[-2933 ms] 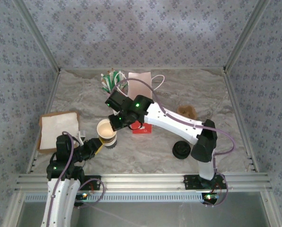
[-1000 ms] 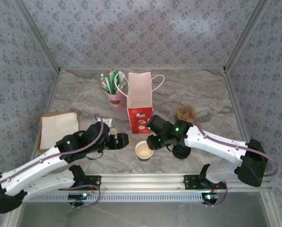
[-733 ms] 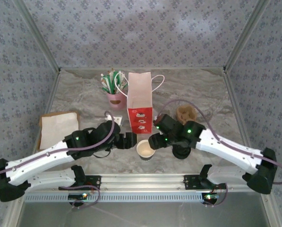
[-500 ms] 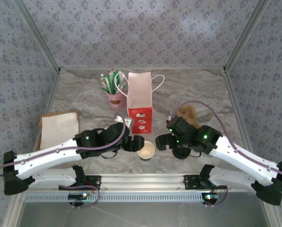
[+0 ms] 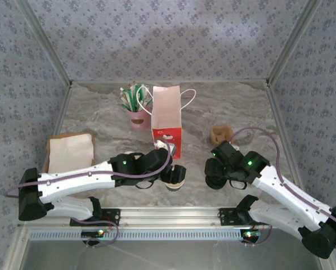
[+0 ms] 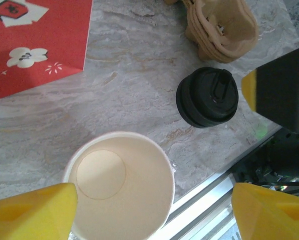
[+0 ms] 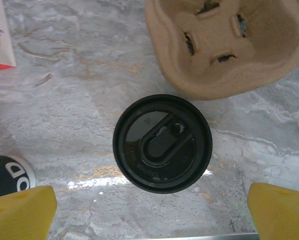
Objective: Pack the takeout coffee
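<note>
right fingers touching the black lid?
Apart. The right wrist view shows the lid lying between the open fingers, with bare table on both sides.

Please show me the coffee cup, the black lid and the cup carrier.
coffee cup (image 6: 101,175), left wrist view, inner floor.
black lid (image 7: 162,143), right wrist view, top centre.
cup carrier (image 7: 214,37), right wrist view, central hub.

"OD" on black object (image 7: 9,176) (cropped)

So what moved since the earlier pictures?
The right fingers carried the coffee cup to the front middle, let go, then slid right over the black lid. The left fingers came in, open, over the cup. The bag, pink cup and lid stayed put.
</note>
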Available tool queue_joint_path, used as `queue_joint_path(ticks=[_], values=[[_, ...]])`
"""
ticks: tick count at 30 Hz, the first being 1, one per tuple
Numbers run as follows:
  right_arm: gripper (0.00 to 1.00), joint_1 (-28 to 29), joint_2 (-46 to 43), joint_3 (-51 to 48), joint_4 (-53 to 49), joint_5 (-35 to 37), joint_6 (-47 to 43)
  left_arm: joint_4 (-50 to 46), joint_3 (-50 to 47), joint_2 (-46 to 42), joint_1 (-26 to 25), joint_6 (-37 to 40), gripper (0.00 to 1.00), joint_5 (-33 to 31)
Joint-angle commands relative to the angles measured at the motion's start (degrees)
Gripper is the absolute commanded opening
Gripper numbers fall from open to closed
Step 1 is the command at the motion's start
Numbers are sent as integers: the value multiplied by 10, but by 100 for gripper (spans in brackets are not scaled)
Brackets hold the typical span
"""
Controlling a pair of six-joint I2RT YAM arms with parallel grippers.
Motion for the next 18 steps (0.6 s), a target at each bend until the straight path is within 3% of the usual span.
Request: queue_joint_path(ticks=[1,8,18], values=[[100,-14,8,-16,14,-10,31,4,22,9,-5,13,81,0],[100,-28,39,-44,45,-15,44,2,15,14,-6,11,82,-3],[92,-30,90,-52,68,-12,54,0,4,11,-5,10,82,-11]])
